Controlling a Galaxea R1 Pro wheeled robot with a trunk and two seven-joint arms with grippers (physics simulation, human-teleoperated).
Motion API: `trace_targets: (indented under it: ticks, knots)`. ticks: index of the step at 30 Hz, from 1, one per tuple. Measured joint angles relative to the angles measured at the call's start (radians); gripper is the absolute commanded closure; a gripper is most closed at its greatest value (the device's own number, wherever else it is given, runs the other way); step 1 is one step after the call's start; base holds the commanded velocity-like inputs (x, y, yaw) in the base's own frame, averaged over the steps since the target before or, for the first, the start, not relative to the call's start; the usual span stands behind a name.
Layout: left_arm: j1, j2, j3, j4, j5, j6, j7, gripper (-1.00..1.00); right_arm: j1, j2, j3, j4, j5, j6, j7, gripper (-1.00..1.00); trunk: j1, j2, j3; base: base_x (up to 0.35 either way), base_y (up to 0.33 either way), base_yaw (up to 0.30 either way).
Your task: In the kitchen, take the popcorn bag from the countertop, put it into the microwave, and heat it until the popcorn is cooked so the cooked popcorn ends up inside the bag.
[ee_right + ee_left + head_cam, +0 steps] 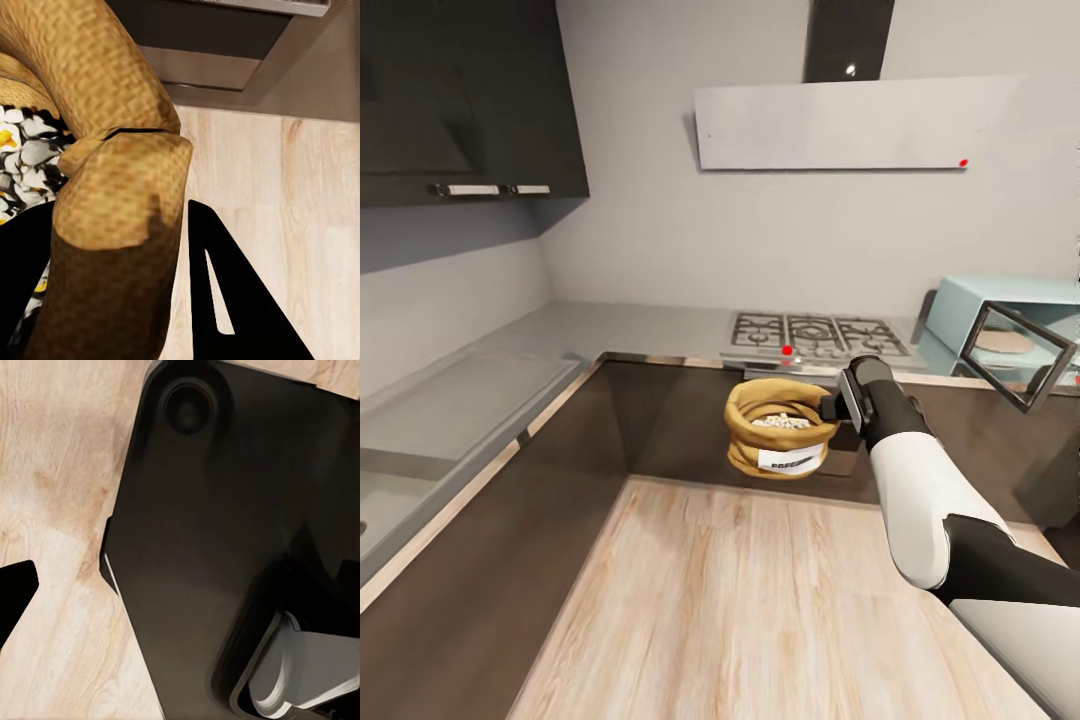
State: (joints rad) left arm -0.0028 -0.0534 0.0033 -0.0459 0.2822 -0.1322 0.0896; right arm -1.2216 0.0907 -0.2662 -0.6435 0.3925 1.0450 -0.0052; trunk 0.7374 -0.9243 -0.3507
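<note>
Jaws of the right gripper (120, 247) clamp the rolled rim of the bag (777, 428), one finger inside the mouth, one outside against the tan wall. Right arm (920, 500) reaches forward from the near right, forearm rising toward the far side, wrist level with the rim's right side.

Bag hangs upright in mid-air over the wood floor (760, 600), in front of the dark cabinet fronts, below the table (640, 330) edge. Mouth faces up; white label faces near. Popcorn (781, 421) heaped inside, pale with some yellow.

Microwave (1000, 335) sits far right on the table, door (1022, 356) swung open toward the near side, cavity showing. Gas hob (815, 337) lies directly beyond the bag, left of the microwave. Table runs along the far wall and wraps down the left side; open floor fills the near middle.

Left gripper (15, 600): one dark finger tip at the frame edge over wood floor, beside the robot's dark base (210, 547); open or closed, cannot tell.
</note>
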Motion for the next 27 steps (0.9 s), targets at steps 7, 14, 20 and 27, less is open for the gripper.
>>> trace_targets:
  ticks: [7, 14, 20, 27]
  knots:
    - [0.0, 0.0, 0.0, 0.0, 0.0, 0.0, 0.0, -1.0, 0.0, 0.0, 0.001, 0.0, 0.0, 0.0, 0.0, 1.0, 0.0, 0.0, 0.011, 0.0, 0.0, -0.072]
    - [0.0, 0.0, 0.0, 0.0, 0.0, 0.0, 0.0, -1.0, 0.0, 0.0, 0.0, -0.001, 0.001, 0.0, 0.0, 1.0, 0.0, 0.0, 0.021, 0.0, 0.0, -0.074]
    - [0.0, 0.0, 0.0, 0.0, 0.0, 0.0, 0.0, -1.0, 0.0, 0.0, 0.001, -0.002, 0.002, 0.0, 0.0, 1.0, 0.0, 0.0, 0.03, 0.0, 0.0, -0.079]
    - [0.0, 0.0, 0.0, 0.0, 0.0, 0.0, 0.0, -1.0, 0.0, 0.0, 0.001, -0.001, 0.002, 0.0, -0.001, 1.0, 0.0, 0.0, 0.036, 0.0, 0.0, -0.033]
